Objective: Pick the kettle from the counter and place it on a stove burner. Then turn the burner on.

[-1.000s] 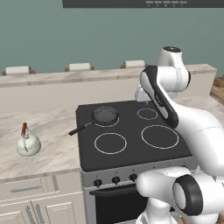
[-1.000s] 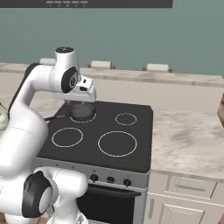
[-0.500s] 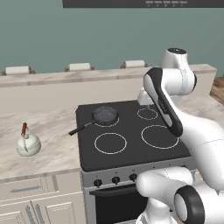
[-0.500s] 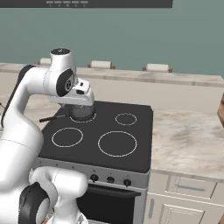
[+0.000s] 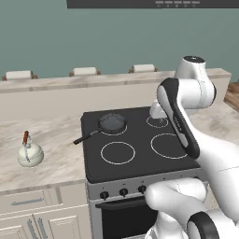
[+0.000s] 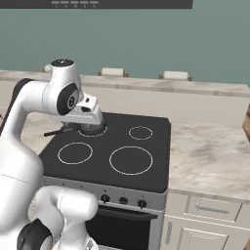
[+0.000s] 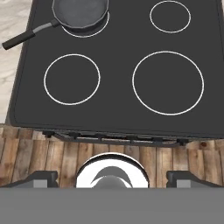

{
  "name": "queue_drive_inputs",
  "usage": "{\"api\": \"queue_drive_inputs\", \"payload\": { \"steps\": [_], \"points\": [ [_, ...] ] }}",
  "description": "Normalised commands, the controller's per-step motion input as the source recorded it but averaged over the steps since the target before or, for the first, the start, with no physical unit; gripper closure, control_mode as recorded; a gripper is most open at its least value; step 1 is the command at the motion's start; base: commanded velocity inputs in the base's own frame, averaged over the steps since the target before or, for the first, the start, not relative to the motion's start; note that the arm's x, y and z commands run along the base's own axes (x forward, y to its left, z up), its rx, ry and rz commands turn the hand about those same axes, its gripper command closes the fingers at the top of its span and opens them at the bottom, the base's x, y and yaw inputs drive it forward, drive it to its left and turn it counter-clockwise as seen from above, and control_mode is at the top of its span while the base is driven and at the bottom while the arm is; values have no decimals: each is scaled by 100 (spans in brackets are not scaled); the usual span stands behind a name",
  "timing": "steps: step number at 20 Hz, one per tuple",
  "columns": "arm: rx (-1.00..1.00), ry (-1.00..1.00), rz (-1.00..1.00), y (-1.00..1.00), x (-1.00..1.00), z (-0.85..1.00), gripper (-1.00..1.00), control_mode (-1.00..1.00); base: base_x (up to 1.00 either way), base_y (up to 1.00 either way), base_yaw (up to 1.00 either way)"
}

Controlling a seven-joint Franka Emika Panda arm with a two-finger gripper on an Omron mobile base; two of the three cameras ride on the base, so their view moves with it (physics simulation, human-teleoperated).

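The kettle [image 5: 30, 154] is small, squat and cream-white, with an arched handle topped by a reddish-brown bar. It stands upright on the worktop [image 5: 56, 154], left of the cooktop [image 5: 135, 140] and well apart from it. The handle bar rises straight up; the spout is too small to tell which way it points.

On the cooktop, the middle-sized white ring, the burner [image 5: 117, 152], is bare at the front left. A black pan [image 5: 112, 123] sits on the rear left ring, its long handle reaching out to the left and slightly forward, over the cooktop's edge.

The gripper [image 7: 112, 177] hangs high above the cooktop's front edge and looks straight down; its jaws stand wide, one dark tip at each side of the hand view, with nothing between them. In the base views the hand [image 6: 85, 113] is above the cooktop's rear.

Against a second ago, the arm's upper joint has sunk slightly in the base views and the jaws have widened. The kettle and pan have not moved.
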Motion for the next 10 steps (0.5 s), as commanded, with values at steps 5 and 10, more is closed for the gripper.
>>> {"api": "queue_drive_inputs", "payload": {
  "steps": [5,10],
  "points": [
    [0,0,0,7,-23,-9,-100,-100,0,0,0],
    [0,0,0,28,-19,-4,-100,-100,0,0,0]
  ]
}}
